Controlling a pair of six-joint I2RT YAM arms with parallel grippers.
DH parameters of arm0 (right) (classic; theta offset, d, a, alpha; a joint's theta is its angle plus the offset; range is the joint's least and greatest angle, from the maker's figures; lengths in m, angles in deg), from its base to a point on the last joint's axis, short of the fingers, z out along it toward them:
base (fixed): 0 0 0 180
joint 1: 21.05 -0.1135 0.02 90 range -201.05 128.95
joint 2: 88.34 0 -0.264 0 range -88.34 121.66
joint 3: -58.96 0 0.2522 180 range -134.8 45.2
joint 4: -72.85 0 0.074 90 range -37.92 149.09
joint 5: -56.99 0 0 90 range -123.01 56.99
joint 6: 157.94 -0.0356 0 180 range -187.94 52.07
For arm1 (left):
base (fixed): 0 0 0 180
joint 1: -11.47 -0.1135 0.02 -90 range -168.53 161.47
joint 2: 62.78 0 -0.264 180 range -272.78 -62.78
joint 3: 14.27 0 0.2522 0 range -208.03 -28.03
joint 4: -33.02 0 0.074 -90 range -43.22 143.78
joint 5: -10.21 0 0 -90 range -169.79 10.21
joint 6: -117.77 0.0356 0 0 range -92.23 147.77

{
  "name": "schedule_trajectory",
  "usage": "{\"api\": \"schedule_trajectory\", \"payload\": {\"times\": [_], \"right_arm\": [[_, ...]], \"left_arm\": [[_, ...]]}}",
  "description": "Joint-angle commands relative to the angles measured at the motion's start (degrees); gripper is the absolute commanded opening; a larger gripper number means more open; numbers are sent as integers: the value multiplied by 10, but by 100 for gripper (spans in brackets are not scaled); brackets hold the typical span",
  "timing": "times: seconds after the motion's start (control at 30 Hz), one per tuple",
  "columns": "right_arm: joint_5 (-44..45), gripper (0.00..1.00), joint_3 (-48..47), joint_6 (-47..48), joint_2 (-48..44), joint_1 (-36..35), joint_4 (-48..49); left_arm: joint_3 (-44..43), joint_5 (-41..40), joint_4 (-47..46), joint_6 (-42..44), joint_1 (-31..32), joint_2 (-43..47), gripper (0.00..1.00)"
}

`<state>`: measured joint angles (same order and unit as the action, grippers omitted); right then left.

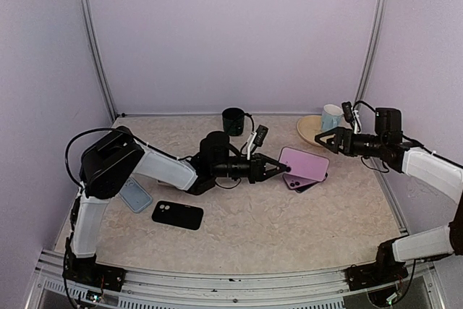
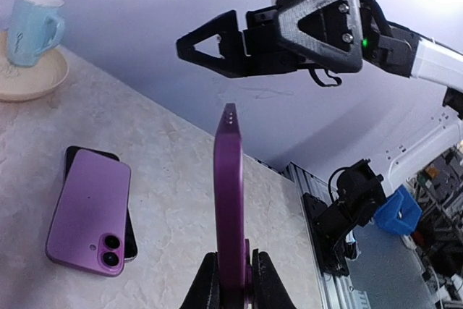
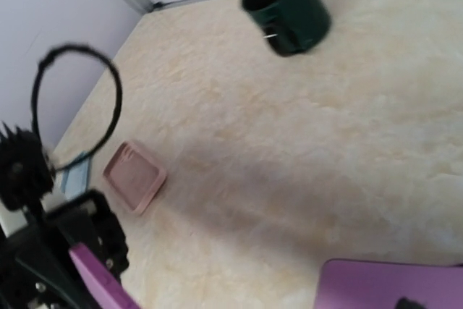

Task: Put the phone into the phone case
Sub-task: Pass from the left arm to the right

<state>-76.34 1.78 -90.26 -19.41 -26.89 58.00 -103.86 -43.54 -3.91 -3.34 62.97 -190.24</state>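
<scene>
Left claw (image 2: 232,274) is clenched on the bottom edge of what I judge to be the purple case (image 2: 230,193), lifted off the table. Right claw (image 1: 320,140) hangs released just beyond it. Phone (image 2: 88,211) lies back-up on a dark slab (image 2: 79,152) below. Judged rigid, slick and breakable, so grip across its long edges. Left wrist view shows its twin lenses; overhead view shows them too, below the overlapping purple case.
</scene>
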Motion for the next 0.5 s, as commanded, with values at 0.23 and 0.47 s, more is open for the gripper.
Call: {"api": "schedule_trajectory", "payload": {"times": [0.23, 0.47], "right_arm": [[-65, 96, 0, 78, -69, -90, -30], [-62, 92, -5, 121, -48, -163, -49]], "left_arm": [[23, 81, 219, 278, -4, 133, 0], [76, 66, 295, 361, -22, 210, 0]]}}
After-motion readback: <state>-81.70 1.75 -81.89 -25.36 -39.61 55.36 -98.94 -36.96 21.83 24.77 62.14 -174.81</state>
